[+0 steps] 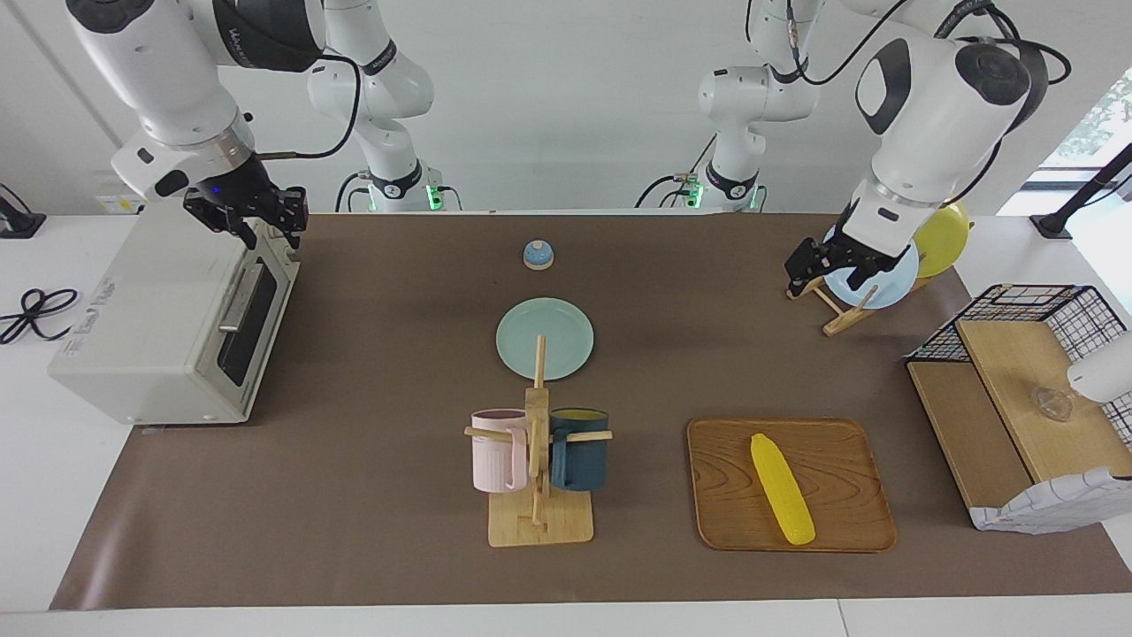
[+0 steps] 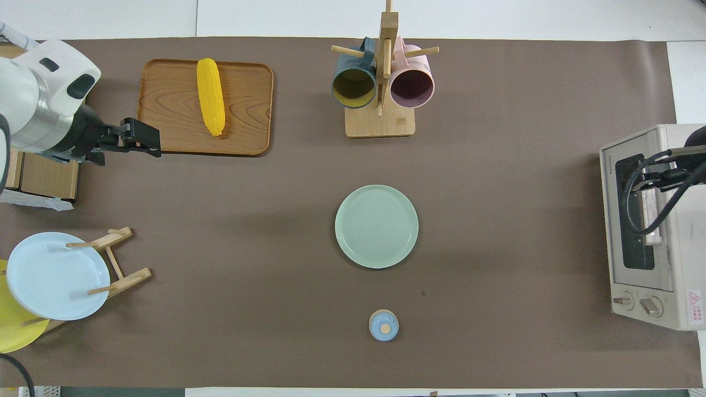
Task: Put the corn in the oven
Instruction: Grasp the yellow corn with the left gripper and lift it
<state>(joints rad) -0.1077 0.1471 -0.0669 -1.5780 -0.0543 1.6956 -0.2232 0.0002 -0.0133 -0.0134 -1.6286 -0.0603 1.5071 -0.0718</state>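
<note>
Corn [image 1: 782,487] on wooden tray [image 1: 849,442], well apart from both claws.

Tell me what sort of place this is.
Probably a robotics lab staged as a kitchen: a toaster oven, a mug rack and corn on a tray between two robot arms.

The corn [image 1: 782,487] lies on a wooden tray [image 1: 725,482]; the oven [image 1: 168,327] door is shut.

Two glossy white arms with dark grey joint caps, black cables, silver wrist rings and black fingers [image 1: 290,215]
</note>
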